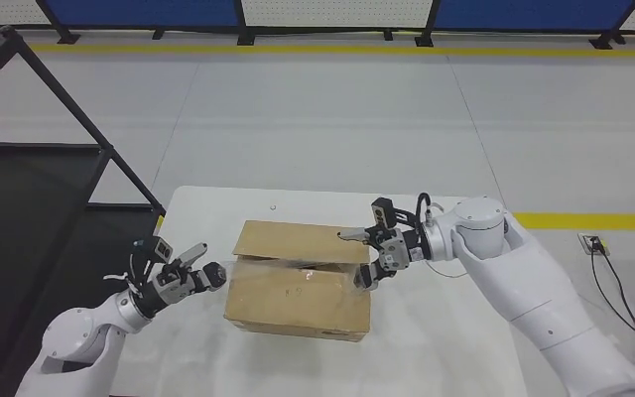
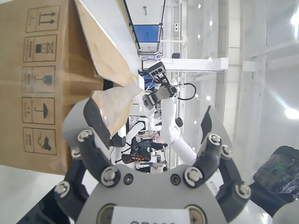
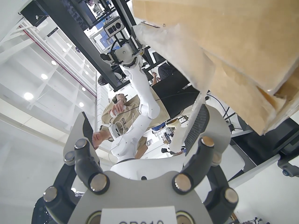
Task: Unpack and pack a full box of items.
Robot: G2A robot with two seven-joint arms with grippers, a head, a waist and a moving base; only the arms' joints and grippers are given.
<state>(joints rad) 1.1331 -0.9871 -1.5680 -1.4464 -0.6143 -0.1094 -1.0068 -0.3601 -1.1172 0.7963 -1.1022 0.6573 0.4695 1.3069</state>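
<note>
Left end effector (image 2: 151, 115) wide, right end effector (image 3: 142, 115) wide, flanking box (image 1: 298, 293); left wrist view: printed symbols (image 2: 39, 89).

Top view: set high on the robot above both arms, looking down and forward; takes in the table (image 1: 437, 337), the box (image 1: 298, 298) and the floor (image 1: 317, 119) beyond, from well back.
Left wrist view: behind the left gripper (image 2: 150, 113), close beside the box's printed end wall, facing across the table.
Right wrist view: behind the right gripper (image 3: 140, 115), close beside the box's opposite end, facing back across.
Shared: the box appears in all three views; each wrist view shows the opposite gripper farther off.
</note>
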